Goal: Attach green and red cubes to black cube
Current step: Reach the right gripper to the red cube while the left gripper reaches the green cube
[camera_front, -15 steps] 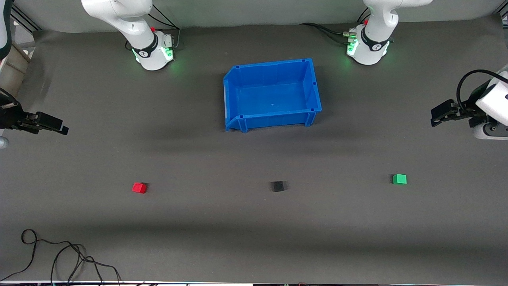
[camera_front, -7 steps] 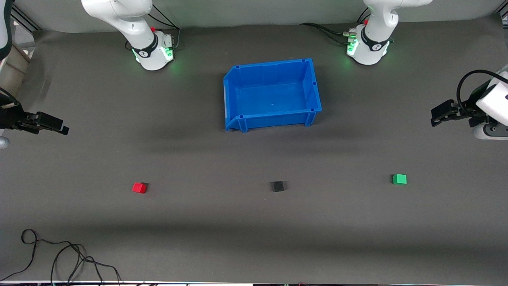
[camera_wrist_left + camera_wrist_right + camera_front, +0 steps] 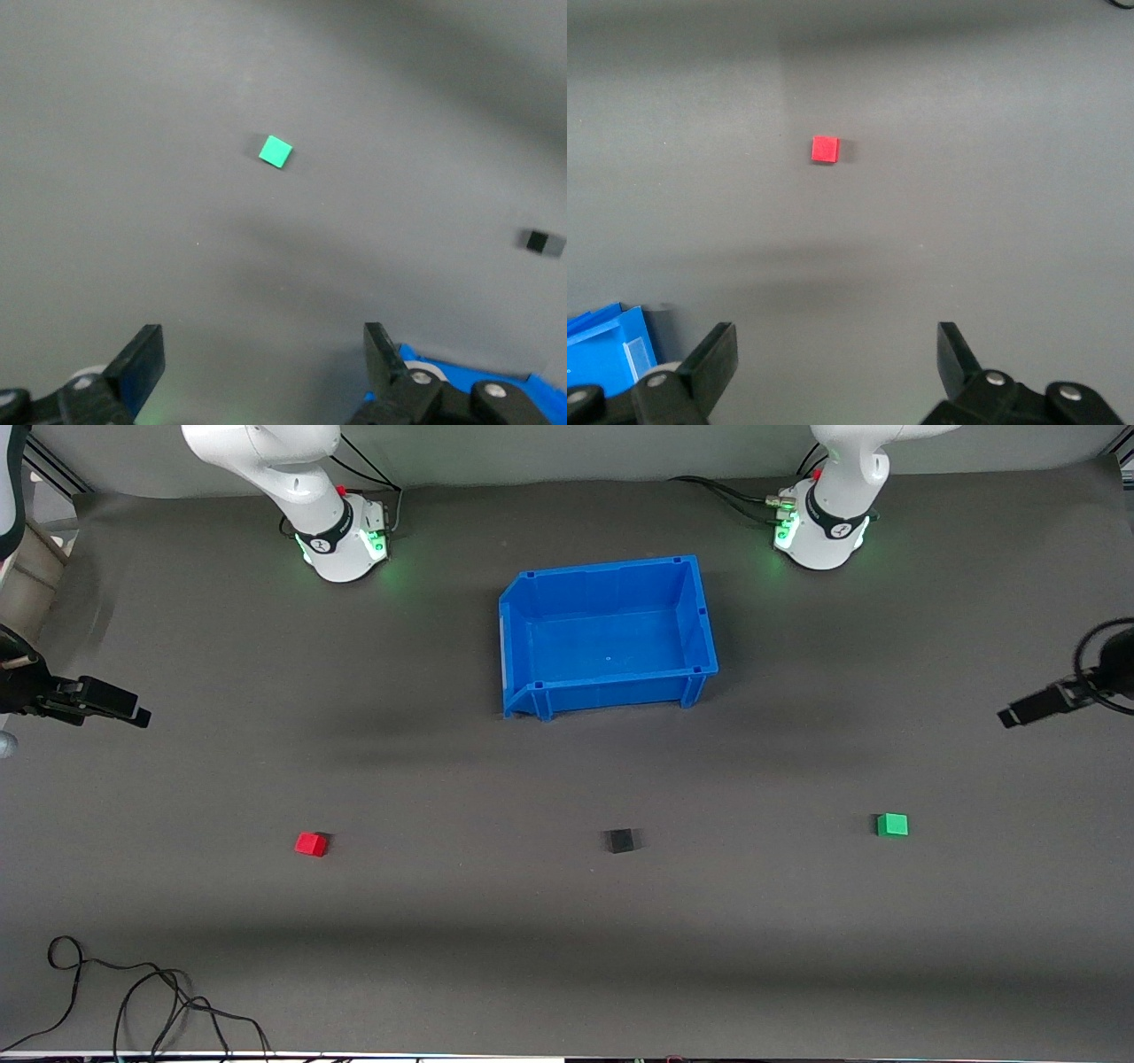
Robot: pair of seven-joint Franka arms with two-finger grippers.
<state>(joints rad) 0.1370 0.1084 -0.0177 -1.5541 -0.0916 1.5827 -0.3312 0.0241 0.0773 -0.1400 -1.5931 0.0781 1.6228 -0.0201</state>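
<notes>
The red cube point(image 3: 311, 844) lies on the mat toward the right arm's end; it also shows in the right wrist view point(image 3: 825, 149). The black cube point(image 3: 620, 841) lies mid-table and shows in the left wrist view point(image 3: 537, 241). The green cube point(image 3: 892, 825) lies toward the left arm's end and shows in the left wrist view point(image 3: 275, 151). My right gripper point(image 3: 133, 714) is open and empty, up over the mat at the right arm's end, well clear of the red cube. My left gripper point(image 3: 1014, 716) is open and empty, up over the mat at the left arm's end, above the green cube's area.
An empty blue bin point(image 3: 700, 615) stands mid-table, farther from the front camera than the cubes. A loose black cable point(image 3: 133, 992) lies at the near edge toward the right arm's end. The two arm bases point(image 3: 341, 536) stand along the back.
My left gripper has swung outward toward the table's end and dropped a little. My right gripper has barely shifted. The cubes have not moved.
</notes>
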